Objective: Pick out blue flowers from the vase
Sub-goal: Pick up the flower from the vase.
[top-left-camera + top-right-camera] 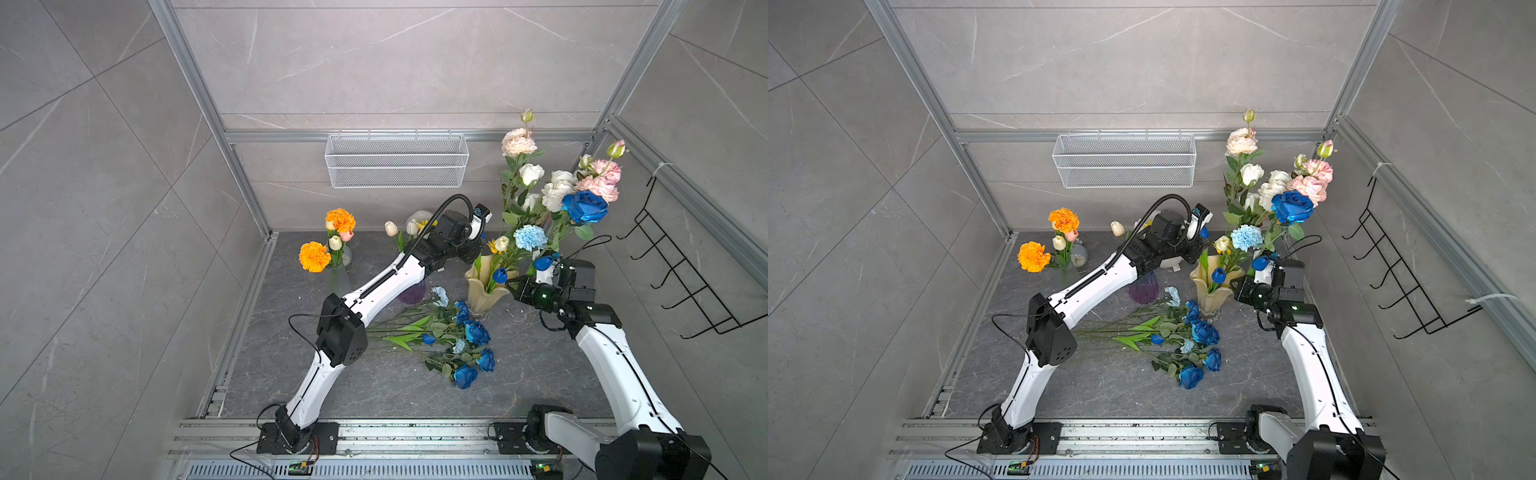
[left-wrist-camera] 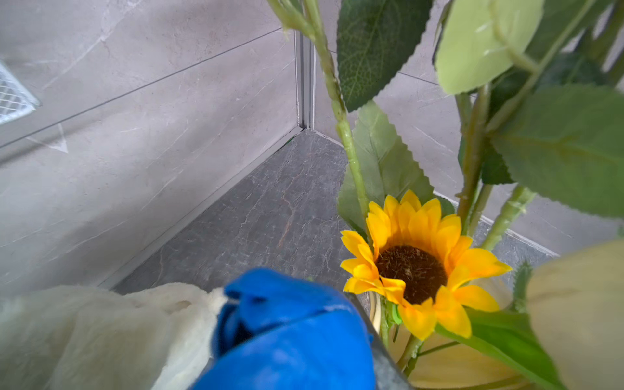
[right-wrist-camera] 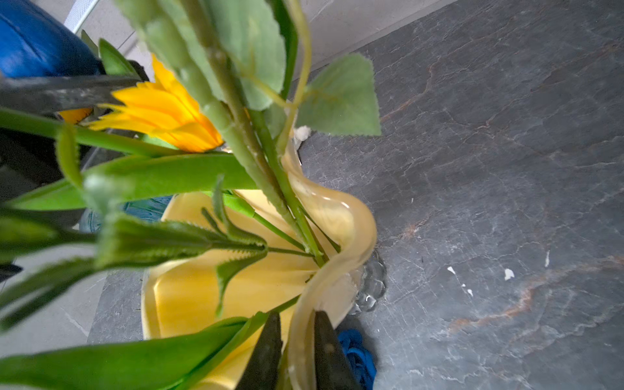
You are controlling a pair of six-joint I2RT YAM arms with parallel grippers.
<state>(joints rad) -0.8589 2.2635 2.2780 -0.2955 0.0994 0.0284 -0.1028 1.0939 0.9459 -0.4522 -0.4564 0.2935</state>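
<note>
Blue flowers, among them roses, pale carnations and a tulip bud, lie heaped at centre frame on the dark stone desk. Their heads point right, just beside the foot of a cream ruffled vase. That vase, right of centre, holds a deep-blue rose, a sky-blue carnation and a blue tulip bud among white roses, pink roses and a sunflower. The right gripper pinches the vase rim, one finger inside and one outside. The left gripper sits at the vase's upper left beside a second blue bud; whether it is clamped cannot be told. At left, a clear vase carries orange marigolds. A purple vase shows partly under the left arm. A white mesh basket hangs on the back wall.
</note>
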